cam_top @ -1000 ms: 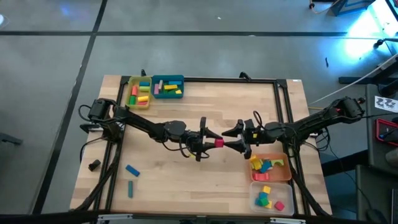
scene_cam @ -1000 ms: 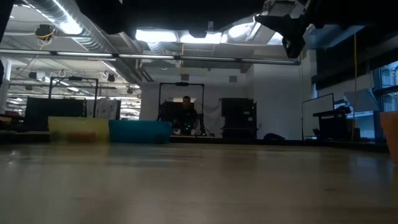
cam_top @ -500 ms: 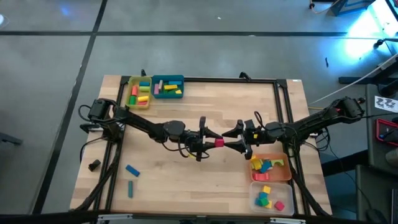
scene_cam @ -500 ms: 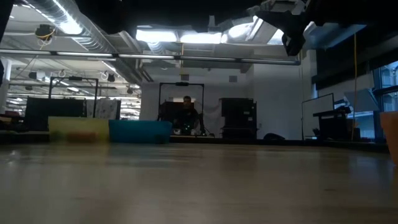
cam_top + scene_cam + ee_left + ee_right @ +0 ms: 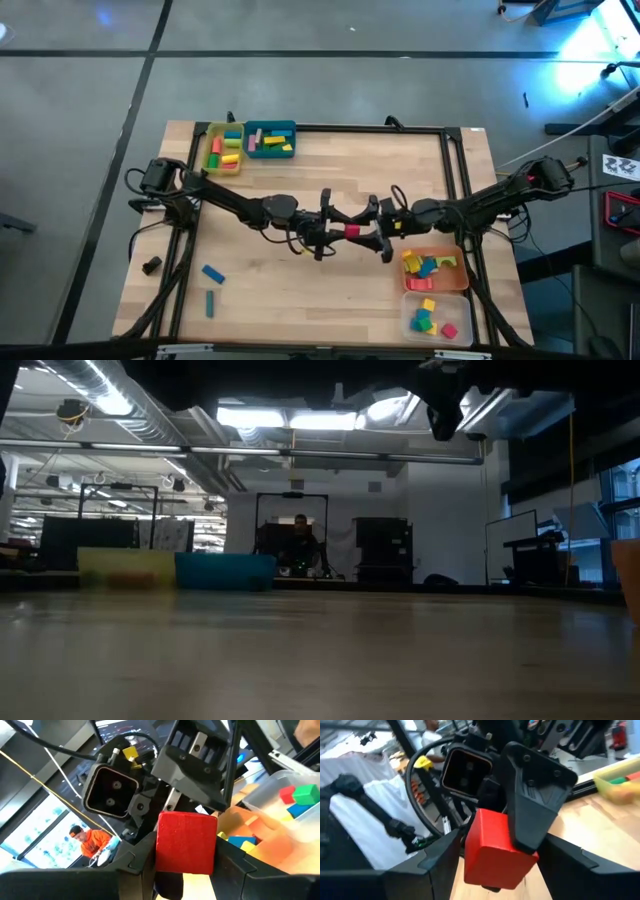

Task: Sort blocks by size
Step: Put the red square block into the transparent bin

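No text, label, brand, number or sign can be read in any of the views.

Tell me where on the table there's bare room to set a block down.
The table is bare between the teal tray and the right edge, and along the near edge between the two blue blocks and the orange tray. It is crowded mid-table, where the left gripper and right gripper meet over the red block.
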{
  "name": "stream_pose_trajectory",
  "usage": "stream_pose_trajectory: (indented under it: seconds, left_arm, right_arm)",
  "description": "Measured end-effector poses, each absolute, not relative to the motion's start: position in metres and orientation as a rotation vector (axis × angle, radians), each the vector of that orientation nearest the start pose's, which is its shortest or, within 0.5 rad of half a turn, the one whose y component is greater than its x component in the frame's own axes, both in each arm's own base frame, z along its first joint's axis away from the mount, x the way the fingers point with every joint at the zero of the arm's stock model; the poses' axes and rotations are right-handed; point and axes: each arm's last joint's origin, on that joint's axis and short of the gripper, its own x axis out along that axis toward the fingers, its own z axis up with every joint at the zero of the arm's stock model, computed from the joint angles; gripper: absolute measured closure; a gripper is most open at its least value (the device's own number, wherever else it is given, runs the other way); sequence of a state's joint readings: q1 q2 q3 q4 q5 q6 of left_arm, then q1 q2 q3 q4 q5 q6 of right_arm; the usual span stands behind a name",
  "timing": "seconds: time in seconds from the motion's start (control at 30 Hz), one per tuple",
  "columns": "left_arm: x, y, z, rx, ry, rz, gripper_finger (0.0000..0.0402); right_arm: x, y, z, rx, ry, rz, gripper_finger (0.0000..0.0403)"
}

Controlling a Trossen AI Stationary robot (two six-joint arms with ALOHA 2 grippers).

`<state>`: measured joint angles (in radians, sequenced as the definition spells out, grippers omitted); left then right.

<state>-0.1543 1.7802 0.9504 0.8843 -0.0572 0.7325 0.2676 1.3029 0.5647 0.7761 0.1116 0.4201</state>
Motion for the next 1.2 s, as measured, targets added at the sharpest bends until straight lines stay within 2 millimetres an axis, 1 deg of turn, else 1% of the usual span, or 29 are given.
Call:
stream_pose_trajectory:
  seconds: [0.13, 0.2, 0.33, 0.43, 0.53, 0.6, 0.7, 0.83, 0.9, 1.03, 1.13, 1.2]
  left_arm:
    - [0.376, -0.062, 0.226, 0.728, -0.087, -0.085, 0.027]
    - [0.376, -0.062, 0.226, 0.732, -0.082, -0.087, 0.027]
    - [0.376, -0.061, 0.223, 0.746, -0.062, -0.096, 0.027]
    - [0.376, -0.063, 0.223, 0.728, -0.058, -0.09, 0.0269]
    - [0.376, -0.065, 0.223, 0.654, -0.036, -0.046, 0.0256]
    - [0.375, -0.068, 0.222, 0.581, -0.018, -0.01, 0.0238]
    - [0.374, -0.075, 0.22, 0.462, 0.004, -0.009, 0.0208]
    - [0.37, -0.088, 0.212, 0.333, 0.067, -0.048, 0.0181]
    - [0.368, -0.096, 0.208, 0.292, 0.112, -0.073, 0.0176]
    - [0.357, -0.107, 0.201, 0.245, 0.277, -0.123, 0.0179]
    - [0.345, -0.112, 0.204, 0.196, 0.388, -0.137, 0.0184]
    - [0.335, -0.113, 0.206, 0.161, 0.469, -0.139, 0.0187]
  right_arm:
    - [0.261, 0.069, 0.242, 0.415, 0.024, 0.182, 0.0174]
    - [0.261, 0.069, 0.241, 0.415, 0.038, 0.18, 0.0193]
    - [0.261, 0.07, 0.24, 0.428, 0.051, 0.192, 0.0247]
    - [0.261, 0.07, 0.24, 0.436, 0.061, 0.217, 0.025]
    - [0.261, 0.07, 0.239, 0.437, 0.075, 0.224, 0.0251]
    - [0.261, 0.071, 0.238, 0.44, 0.087, 0.234, 0.0259]
    - [0.26, 0.072, 0.237, 0.436, 0.114, 0.278, 0.0262]
    - [0.259, 0.076, 0.237, 0.448, 0.157, 0.424, 0.0262]
    - [0.257, 0.079, 0.235, 0.489, 0.211, 0.504, 0.0263]
    - [0.254, 0.084, 0.231, 0.624, 0.34, 0.631, 0.0263]
    - [0.248, 0.093, 0.224, 0.735, 0.49, 0.673, 0.0263]
    - [0.243, 0.104, 0.219, 0.808, 0.609, 0.69, 0.0263]
